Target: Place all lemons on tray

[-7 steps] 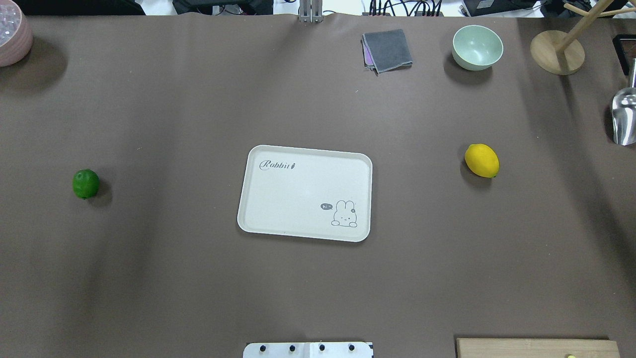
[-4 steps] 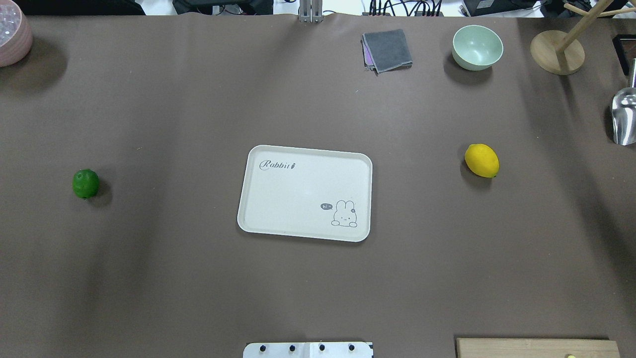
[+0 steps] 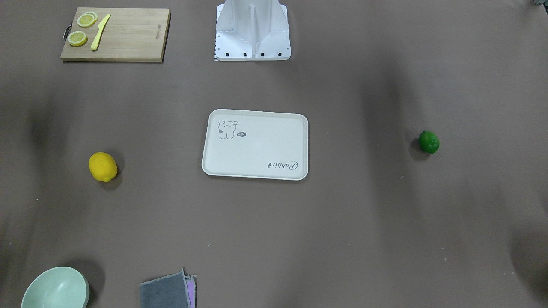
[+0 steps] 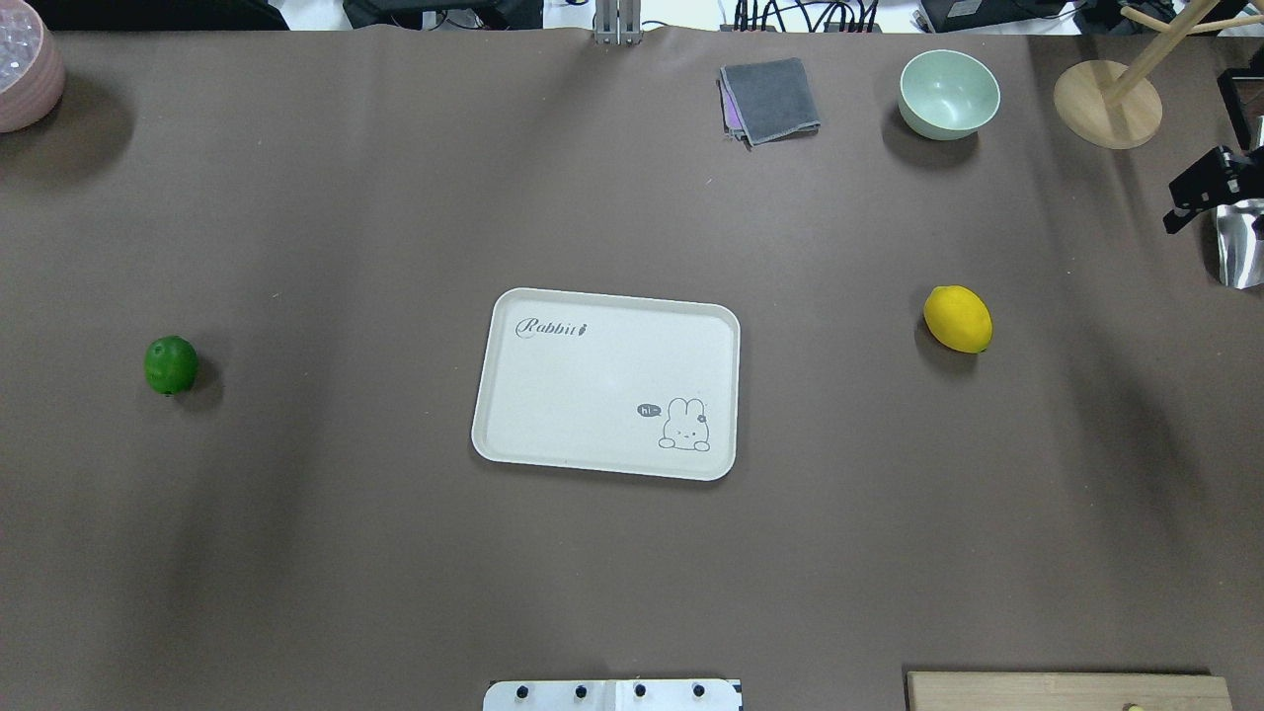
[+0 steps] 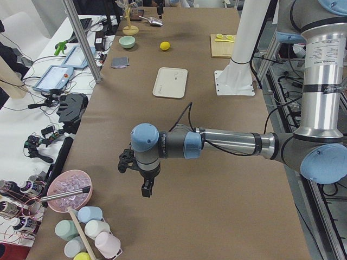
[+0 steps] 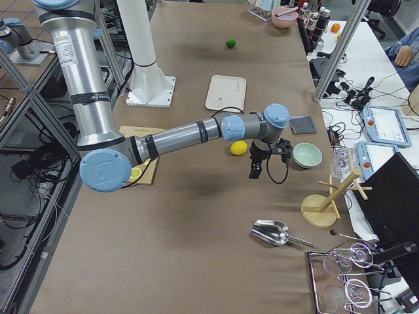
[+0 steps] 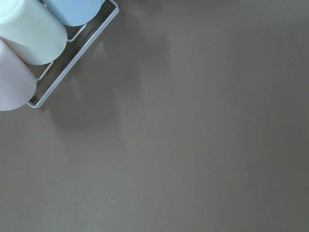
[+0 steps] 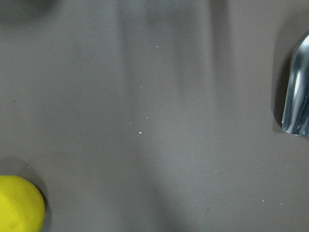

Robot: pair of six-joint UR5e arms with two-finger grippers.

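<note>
Right now neither lemon is on the tray (image 4: 592,395); yellow lemon (image 4: 957,318) lies well off to its right on the brown tabletop (image 4: 395,553), green lemon (image 4: 171,364) well off to its left, both apart from everything else.

Right gripper (image 6: 255,169) hangs above the table btw the yellow lemon and the metal scoop (image 4: 1239,242); its wrist cam catches that lemon only at the lower-left corner; you can't tell from any view whether the fingers are spread or together. Left gripper (image 5: 146,187) hovers over bare table near the pastel cups (image 7: 29,29), well away from the green one; same story, finger spread unreadable.

Handling, my guess: both fruits look light, firm, smooth-skinned, prob. a bit slick; they'll roll if nudged; not fragile. Yellow one is egg-shaped w/ its long axis on a diagonal, so come straight down and pinch across the short waist, not end to end; green one is smaller, nearly round, so centre carefully or it may squirt out.
</note>
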